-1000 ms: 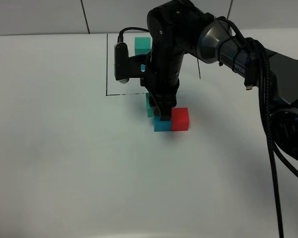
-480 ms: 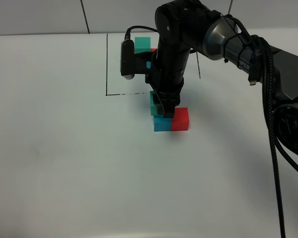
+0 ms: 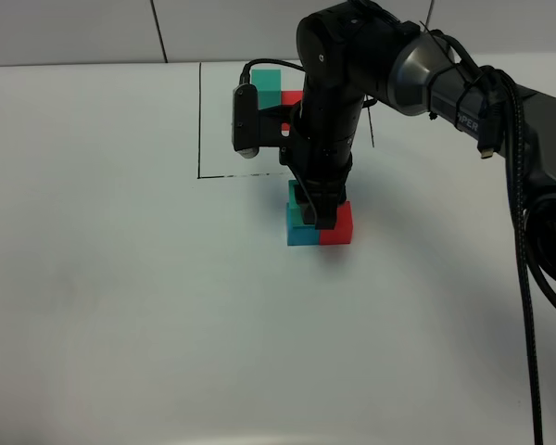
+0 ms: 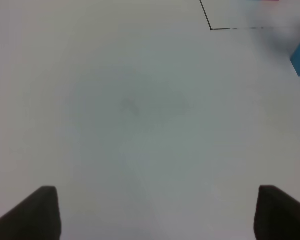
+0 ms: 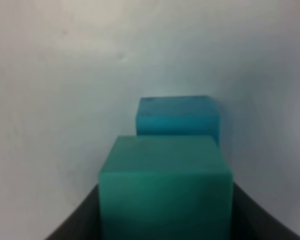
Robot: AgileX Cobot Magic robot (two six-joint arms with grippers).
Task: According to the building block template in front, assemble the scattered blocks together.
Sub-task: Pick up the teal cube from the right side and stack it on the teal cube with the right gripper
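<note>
Sitting clamped inside right pincer (image 3: 313, 213) is teal-green block (image 5: 165, 187).

White table (image 3: 120, 306) backed by grey tiled wall (image 3: 74, 28).

Right arm (image 3: 338, 56) and pincer (image 3: 315, 215), black
Beyond its silver-faced camera pod (image 3: 246, 122): grey collar (image 3: 410, 74), black cables (image 3: 522, 278), white lettering (image 3: 467, 116), possibly a logo.
</note>
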